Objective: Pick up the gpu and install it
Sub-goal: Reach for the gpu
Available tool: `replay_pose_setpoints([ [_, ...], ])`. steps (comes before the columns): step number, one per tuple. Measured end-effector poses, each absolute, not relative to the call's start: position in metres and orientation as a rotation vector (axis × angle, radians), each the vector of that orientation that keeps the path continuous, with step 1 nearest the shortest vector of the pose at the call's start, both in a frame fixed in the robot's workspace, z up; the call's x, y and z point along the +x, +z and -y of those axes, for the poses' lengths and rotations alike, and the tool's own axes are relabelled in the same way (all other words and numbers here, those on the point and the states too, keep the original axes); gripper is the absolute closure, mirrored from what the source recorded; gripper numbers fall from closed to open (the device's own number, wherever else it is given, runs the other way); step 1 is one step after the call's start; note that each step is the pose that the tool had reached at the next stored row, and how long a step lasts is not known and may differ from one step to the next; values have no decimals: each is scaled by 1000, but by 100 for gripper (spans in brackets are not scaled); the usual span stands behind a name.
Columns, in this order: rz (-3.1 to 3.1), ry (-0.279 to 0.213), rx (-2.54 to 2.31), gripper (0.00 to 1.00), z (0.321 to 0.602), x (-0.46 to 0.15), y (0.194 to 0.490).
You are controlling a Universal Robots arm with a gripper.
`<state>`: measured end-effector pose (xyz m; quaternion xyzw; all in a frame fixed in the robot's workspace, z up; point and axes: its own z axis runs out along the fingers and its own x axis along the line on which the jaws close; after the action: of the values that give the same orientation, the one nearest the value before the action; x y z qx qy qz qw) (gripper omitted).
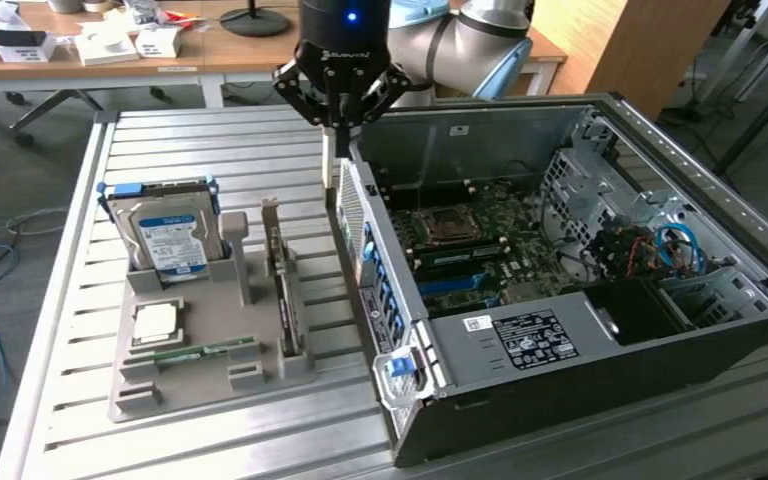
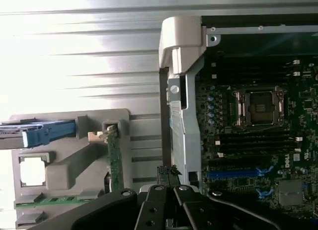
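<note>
Shows gripper (image 1: 341, 140) clenched shut, apparently on nothing, above rear wall of open PC case (image 1: 491, 135). Finds gpu (image 1: 281, 280) upright in grey holder (image 1: 144, 385) on table (image 1: 197, 140), betw. case and hard drive (image 1: 171, 240), twd. table edge at exterior view's left.

gpu (image 1: 277, 265) lower edge hidden in holder (image 1: 144, 390); HDD label (image 1: 171, 245) txt unreadable

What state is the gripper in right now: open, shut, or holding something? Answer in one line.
Gripper: jaws shut, not on the gpu, which stands apart in the grey tray.
</note>
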<state>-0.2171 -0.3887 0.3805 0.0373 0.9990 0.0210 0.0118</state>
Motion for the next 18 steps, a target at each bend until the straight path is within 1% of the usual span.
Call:
replay_pose_setpoints([
  [18,-3125,64,117,89,383,-261,368],
])
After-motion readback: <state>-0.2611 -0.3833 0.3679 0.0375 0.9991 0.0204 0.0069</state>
